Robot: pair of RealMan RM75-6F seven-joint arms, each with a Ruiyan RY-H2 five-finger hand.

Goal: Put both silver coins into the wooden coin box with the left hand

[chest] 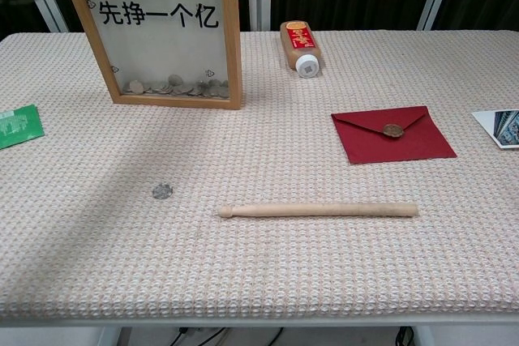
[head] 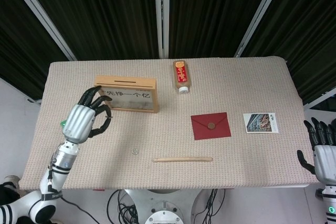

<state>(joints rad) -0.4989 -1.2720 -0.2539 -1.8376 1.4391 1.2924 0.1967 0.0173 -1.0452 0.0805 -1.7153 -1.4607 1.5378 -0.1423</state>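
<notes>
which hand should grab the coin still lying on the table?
Left. The left hand hangs near the coin box, with the coin on its side; the right hand sits beyond the table's right edge.

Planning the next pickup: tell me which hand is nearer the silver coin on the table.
Left. The left hand is raised beside the wooden coin box, up-left of the silver coin; the right hand sits off the table's far right edge.
</notes>
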